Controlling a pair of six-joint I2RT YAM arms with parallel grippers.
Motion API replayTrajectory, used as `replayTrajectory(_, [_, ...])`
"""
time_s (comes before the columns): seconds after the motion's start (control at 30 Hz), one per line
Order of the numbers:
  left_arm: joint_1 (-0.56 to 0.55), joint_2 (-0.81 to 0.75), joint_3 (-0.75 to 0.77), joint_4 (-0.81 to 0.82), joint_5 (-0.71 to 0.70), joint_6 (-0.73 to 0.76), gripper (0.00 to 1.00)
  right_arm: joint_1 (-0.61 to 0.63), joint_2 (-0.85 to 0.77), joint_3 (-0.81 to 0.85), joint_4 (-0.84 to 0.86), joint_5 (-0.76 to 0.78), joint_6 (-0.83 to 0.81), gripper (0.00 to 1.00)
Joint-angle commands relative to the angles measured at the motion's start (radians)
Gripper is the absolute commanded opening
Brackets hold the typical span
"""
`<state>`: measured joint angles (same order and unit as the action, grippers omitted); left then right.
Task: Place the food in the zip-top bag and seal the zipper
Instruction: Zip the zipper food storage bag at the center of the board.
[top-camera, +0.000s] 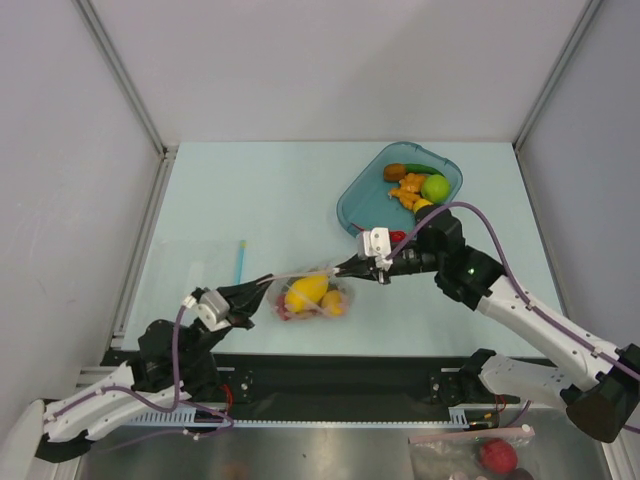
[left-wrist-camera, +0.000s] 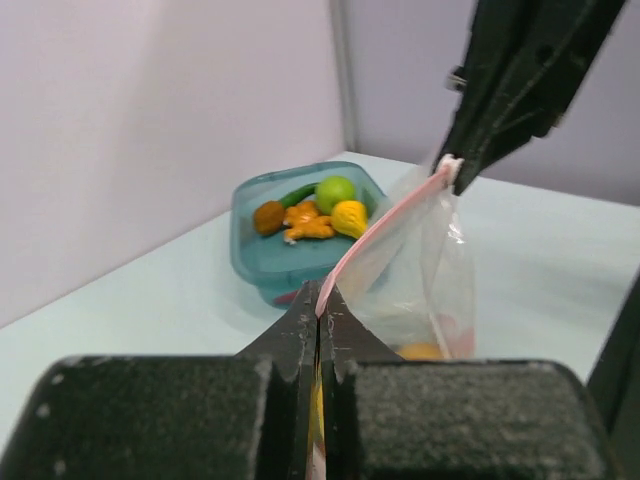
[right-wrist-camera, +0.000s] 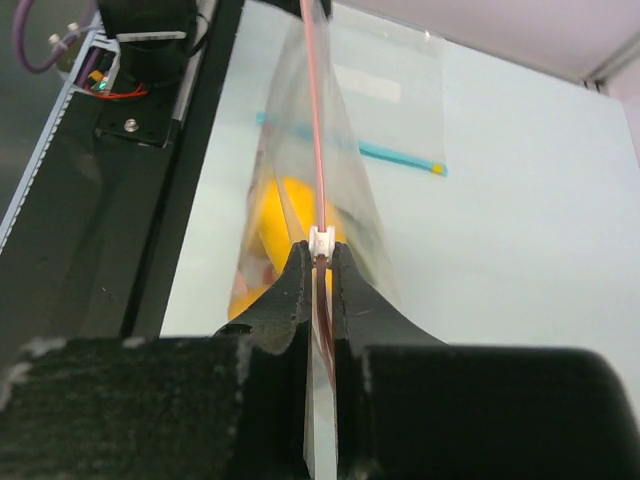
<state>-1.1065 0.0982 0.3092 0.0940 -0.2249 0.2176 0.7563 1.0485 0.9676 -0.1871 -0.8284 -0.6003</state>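
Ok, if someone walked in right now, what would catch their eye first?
The clear zip-top bag hangs stretched near the table's front edge between the left fingers and right fingers, both pinched on its pink zipper, with a yellow lemon inside. After that, the teal tray at the far right, holding green and orange food.

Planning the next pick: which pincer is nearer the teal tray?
Right. The right pincer grips the zipper beside the teal tray; the left pincer holds its far end.
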Motion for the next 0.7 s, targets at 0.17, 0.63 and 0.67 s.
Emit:
replayTrajectory(0.17, [-0.004,-0.241,-0.024,0.073,-0.416,-0.037,0.00,-0.141,-0.099,-0.104,0.108,0.093,0.186,0.00])
replayTrajectory(0.63, [-0.009,-0.233,-0.018,0.072,-0.427,-0.026,0.00,-0.256,-0.228,-0.199,0.101,0.239,0.263,0.00])
replayTrajectory(0.67, [-0.009,-0.232,-0.016,0.073,-0.426,-0.026,0.00,-0.258,-0.231,-0.202,0.098,0.244,0.264,0.00])
